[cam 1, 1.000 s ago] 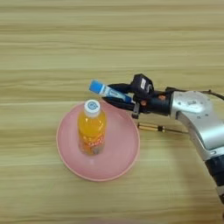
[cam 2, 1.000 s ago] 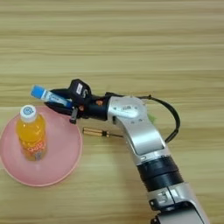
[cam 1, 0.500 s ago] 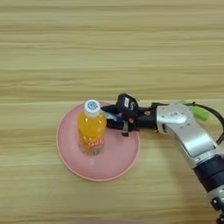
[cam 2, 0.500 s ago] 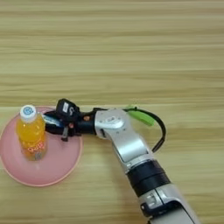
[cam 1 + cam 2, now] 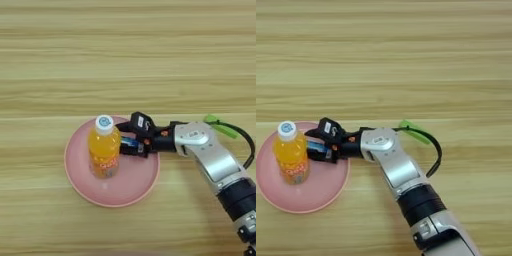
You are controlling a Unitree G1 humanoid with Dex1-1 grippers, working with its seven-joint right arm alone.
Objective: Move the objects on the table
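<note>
Spanning everything, the table (image 5: 125, 60) carries a pink plate (image 5: 85, 187) with the orange-drink bottle (image 5: 104, 152) upright on it. Reaching over the plate's right rim, the right gripper (image 5: 131, 142) is letting go of the blue tube (image 5: 129, 142) beside the bottle. Behind the arm lies the green bar (image 5: 221, 127).

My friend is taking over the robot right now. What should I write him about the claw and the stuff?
Right claw: opening to let go of the blue tube, low over the pink plate.
Orange-drink bottle: upright on the plate, just left of the claw.
Green bar: on the table, behind the forearm.
Screwdriver: not visible now.
Done: bottle on plate, tube brought there.
Left: finish releasing the tube; green bar is untouched.
</note>
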